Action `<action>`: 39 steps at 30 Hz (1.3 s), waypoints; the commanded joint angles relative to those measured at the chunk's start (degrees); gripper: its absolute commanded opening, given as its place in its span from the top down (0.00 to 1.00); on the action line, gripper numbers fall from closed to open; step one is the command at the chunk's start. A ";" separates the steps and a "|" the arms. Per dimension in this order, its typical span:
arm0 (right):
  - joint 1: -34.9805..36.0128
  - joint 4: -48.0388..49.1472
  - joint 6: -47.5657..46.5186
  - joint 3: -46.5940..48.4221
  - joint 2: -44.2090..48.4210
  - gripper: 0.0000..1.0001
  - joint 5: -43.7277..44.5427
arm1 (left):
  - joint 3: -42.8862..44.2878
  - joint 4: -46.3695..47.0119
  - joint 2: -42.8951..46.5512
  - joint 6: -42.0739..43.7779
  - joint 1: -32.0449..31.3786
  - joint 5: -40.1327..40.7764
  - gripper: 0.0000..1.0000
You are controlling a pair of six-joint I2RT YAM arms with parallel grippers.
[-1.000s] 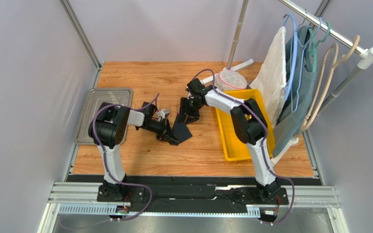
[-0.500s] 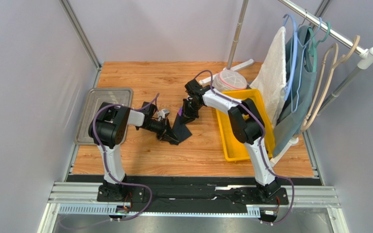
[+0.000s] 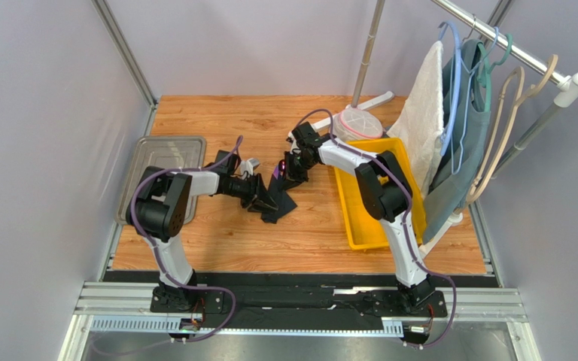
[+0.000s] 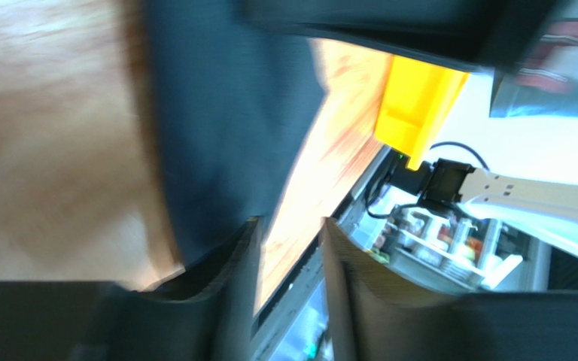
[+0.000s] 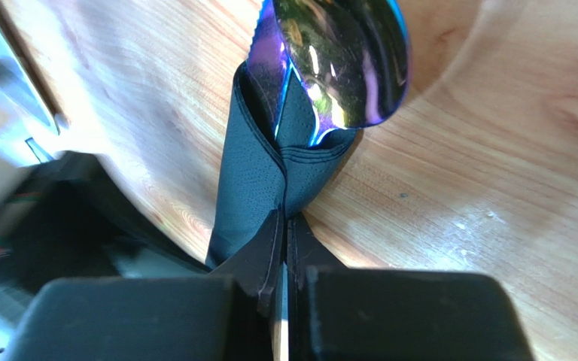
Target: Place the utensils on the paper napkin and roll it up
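The black paper napkin lies bunched on the wooden table between both arms, wrapped around the utensils. In the right wrist view an iridescent purple spoon head sticks out of the napkin's far end. My right gripper is shut on a fold of the napkin just below that head, and from above it sits at the napkin's far end. My left gripper is open with nothing between its fingers, right beside the napkin's edge. Seen from above, that gripper is at the napkin's left side. The handles are hidden.
A yellow bin stands right of the napkin, with a mesh-covered bowl behind it. A metal tray lies at the left edge. A rack with hangers, a white towel and clothes fills the right.
My right gripper has shut on the napkin near the spoon head. My left gripper has opened and let go of the napkin, and the left arm has shifted slightly away from its base.
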State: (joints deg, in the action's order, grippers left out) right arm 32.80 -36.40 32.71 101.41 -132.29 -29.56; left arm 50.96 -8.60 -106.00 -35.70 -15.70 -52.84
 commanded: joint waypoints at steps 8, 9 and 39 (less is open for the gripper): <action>-1.33 15.12 -3.27 -7.54 6.16 1.00 -6.73 | 5.38 -12.49 18.27 11.44 4.89 5.47 0.35; -1.42 15.48 -3.18 -8.15 6.69 1.00 -6.91 | 5.55 -13.28 19.06 12.40 6.29 5.55 0.34; -1.95 20.06 -5.81 -10.35 13.55 1.00 -11.40 | 1.43 -7.57 30.14 17.68 14.47 6.34 0.32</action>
State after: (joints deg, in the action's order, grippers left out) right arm 31.03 -18.57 28.77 89.91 -123.50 -38.74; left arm 50.33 -17.30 -77.69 -20.36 -2.00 -47.18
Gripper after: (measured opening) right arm 0.008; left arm 0.684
